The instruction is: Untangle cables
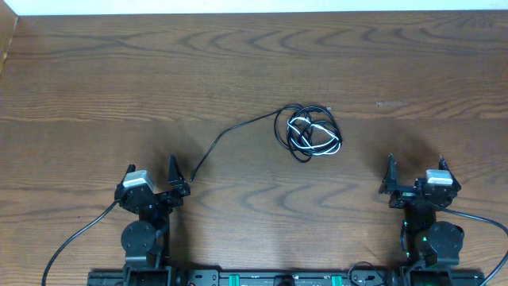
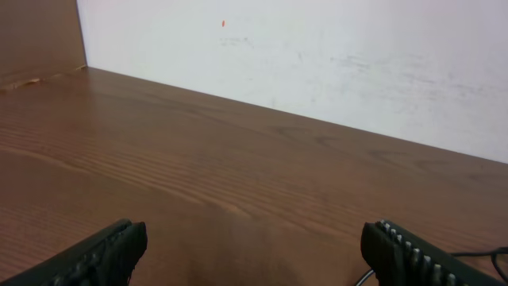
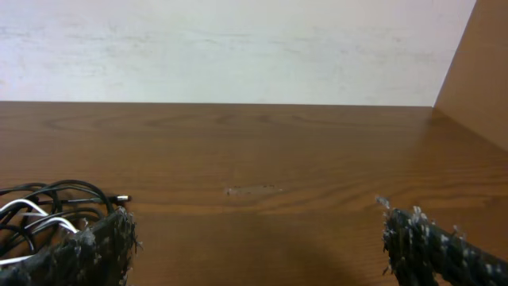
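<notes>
Two grippers: left gripper [image 1: 151, 169] and right gripper [image 1: 416, 165] are spread wide; nothing is held.
Cables: black cables [image 1: 295, 127] and white cable [image 1: 316, 135] are looped together, at 3 o'clock from table centre.
Black strand [image 1: 208, 155]: run out toward 8 o'clock, ended just beside the left gripper.
Open room: bare table [image 1: 159, 71] is left around the bundle, widest toward 9 o'clock.
Cut off: bundle is clipped by the frame edge in the right wrist view.

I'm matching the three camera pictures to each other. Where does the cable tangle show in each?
Overhead: cable tangle right of centre on the table.
Left wrist: tangle not in view; only a thin black cord at bottom right.
Right wrist: tangle at lower left.
Shared landmark: white wall along the table's far edge.
</notes>
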Motion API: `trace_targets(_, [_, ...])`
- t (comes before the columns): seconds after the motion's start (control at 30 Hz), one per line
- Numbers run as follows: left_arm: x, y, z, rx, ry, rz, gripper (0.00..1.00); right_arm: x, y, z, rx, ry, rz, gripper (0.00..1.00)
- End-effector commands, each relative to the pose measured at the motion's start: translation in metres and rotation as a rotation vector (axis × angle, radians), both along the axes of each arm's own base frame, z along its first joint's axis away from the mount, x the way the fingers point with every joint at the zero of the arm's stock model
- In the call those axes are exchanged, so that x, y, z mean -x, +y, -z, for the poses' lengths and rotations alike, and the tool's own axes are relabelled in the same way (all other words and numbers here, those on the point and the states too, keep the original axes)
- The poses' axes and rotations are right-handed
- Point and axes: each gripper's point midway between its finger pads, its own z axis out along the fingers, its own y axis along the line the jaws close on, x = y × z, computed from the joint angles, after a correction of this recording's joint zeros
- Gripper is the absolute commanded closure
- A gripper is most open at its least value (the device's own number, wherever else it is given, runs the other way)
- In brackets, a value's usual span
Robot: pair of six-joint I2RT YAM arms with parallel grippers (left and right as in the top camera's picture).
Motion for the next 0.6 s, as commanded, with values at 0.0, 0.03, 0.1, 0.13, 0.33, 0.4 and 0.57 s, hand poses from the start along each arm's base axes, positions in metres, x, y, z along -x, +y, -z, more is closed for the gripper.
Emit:
trace_targets(0.0, [0.0018,0.0069,0.0175,-0.018,0.059,-0.037,0.09,0.0002,0.0006,0.0004,0.005,0.001,-0.001,0.01])
trace_targets(0.03, [0.0018,0.007,0.0175,-0.018,0.059,-0.037,0.09,0.0002,0.0006,0.0004,0.005,0.001,-0.001,0.01])
trace_targets(0.1, [0.0018,0.0069,0.0175,-0.017,0.059,-0.037,0.09,0.0002,0.0006,0.0004,0.005,0.001,-0.001,0.01])
trace_targets(0.13, [0.0018,0.0069,0.0175,-0.018,0.059,-0.037,0.09,0.0002,0.0006,0.0004,0.005,0.001,-0.001,0.01])
trace_targets(0.33, [0.0018,0.007,0.0175,-0.018,0.059,-0.037,0.09,0.0002,0.0006,0.0004,0.005,0.001,-0.001,0.01])
trace_targets(0.4, [0.0018,0.007,0.0175,-0.018,0.059,-0.037,0.09,0.0002,0.0006,0.0004,0.005,0.001,-0.001,0.01])
trace_targets(0.57, [0.0018,0.007,0.0175,-0.018,0.059,-0.037,0.09,0.0002,0.0006,0.0004,0.005,0.001,-0.001,0.01])
